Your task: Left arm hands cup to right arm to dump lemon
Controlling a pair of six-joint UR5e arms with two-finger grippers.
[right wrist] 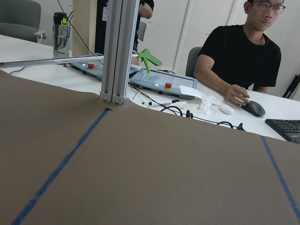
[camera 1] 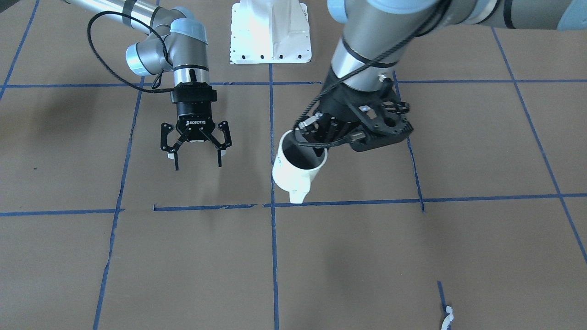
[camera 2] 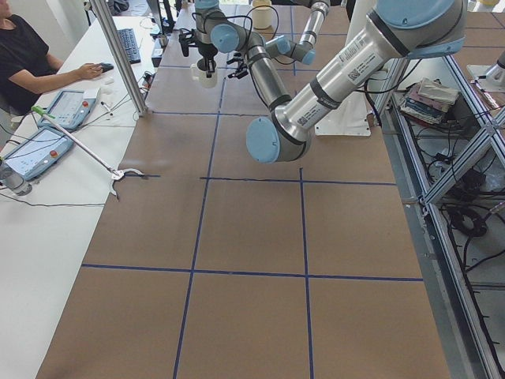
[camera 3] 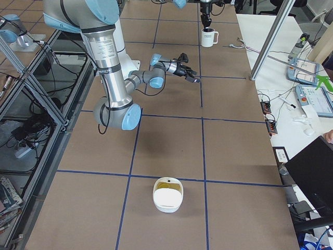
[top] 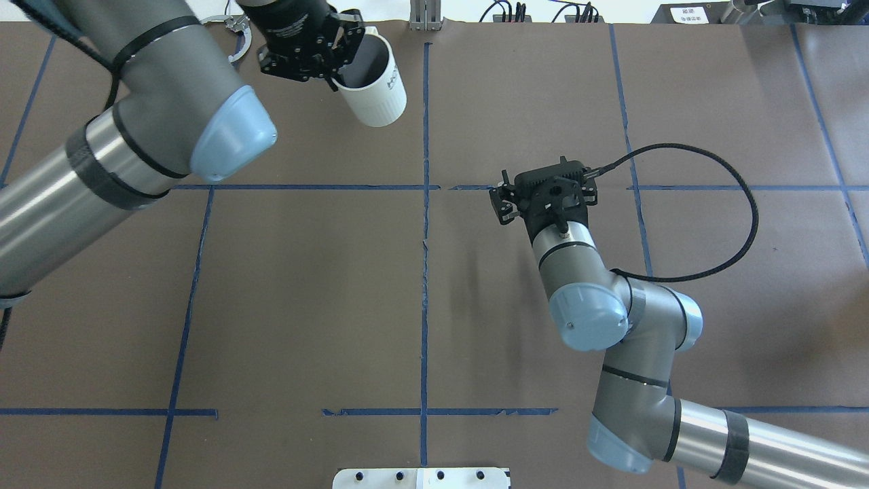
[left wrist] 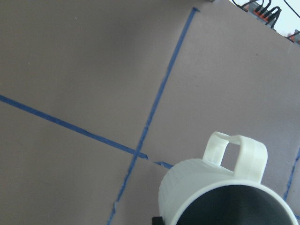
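Note:
My left gripper (camera 1: pixel 316 145) is shut on the rim of the white cup (camera 1: pixel 298 167), one finger inside its dark mouth. The cup's handle (camera 1: pixel 298 196) points toward the front camera. In the overhead view the cup (top: pixel 377 85) hangs from the left gripper (top: pixel 338 69) slightly left of centre. The left wrist view shows the cup's rim and handle (left wrist: pixel 236 152). No lemon shows; the cup's inside looks dark. My right gripper (camera 1: pixel 198 165) is open and empty, pointing mostly sideways, well apart from the cup. It also shows in the overhead view (top: pixel 543 197).
A white bowl (camera 3: pixel 167 200) with something yellowish inside stands at the table's end on the robot's right. The white base plate (camera 1: pixel 270 32) is at the robot's side. An operator (right wrist: pixel 243 61) sits beyond the far edge, with pendants and a grabber tool (camera 2: pixel 79 146).

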